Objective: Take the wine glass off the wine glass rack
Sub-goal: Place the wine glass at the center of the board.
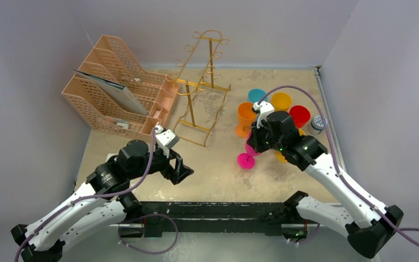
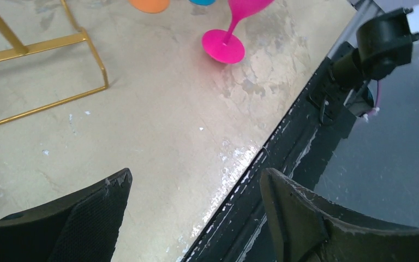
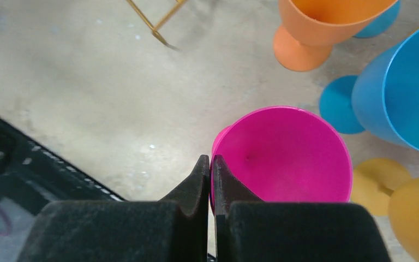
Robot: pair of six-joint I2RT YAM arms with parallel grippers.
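Observation:
The gold wire wine glass rack [image 1: 199,87] stands at the back centre with no glass hanging on it; its base bar [image 2: 43,46] shows in the left wrist view. A pink wine glass [image 1: 245,160] leans to the right of the rack, its foot [image 2: 226,46] low at the table. My right gripper [image 3: 211,161] is shut on the rim of this pink bowl [image 3: 283,153]. My left gripper [image 2: 195,174] hovers open near the table's front edge, left of the glass, with nothing between its fingers.
Orange [image 1: 246,113], teal [image 1: 256,95], yellow [image 1: 281,100] and red [image 1: 299,115] glasses cluster behind the right gripper. A peach lattice file organizer [image 1: 117,90] stands at the back left. A small grey roll [image 1: 317,124] lies by the right wall.

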